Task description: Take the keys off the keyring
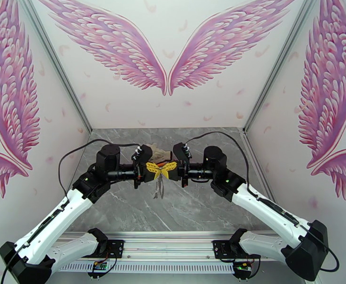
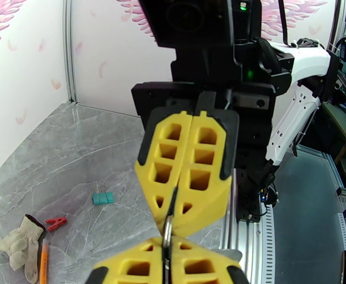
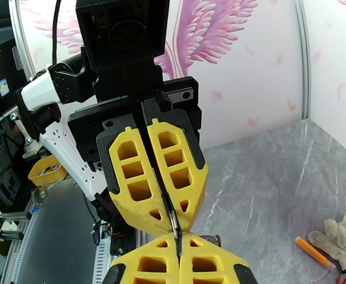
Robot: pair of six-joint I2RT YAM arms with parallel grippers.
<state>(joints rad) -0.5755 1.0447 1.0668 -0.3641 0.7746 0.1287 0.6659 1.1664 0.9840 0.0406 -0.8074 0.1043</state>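
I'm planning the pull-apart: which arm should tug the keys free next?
Left, probably: left gripper and right gripper both pinch the metal ring tip to tip, but the keys dangle slightly on the left's side.

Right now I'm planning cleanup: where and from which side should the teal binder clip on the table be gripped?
Probably the teal body, from straight above, jaws on its two ends. It lies flat on the table with open space around, and the wire handles look too thin to pinch.

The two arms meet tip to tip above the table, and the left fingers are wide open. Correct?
No. The left fingers are shut on a thin metal ring, as the left wrist view shows; the rest is right.
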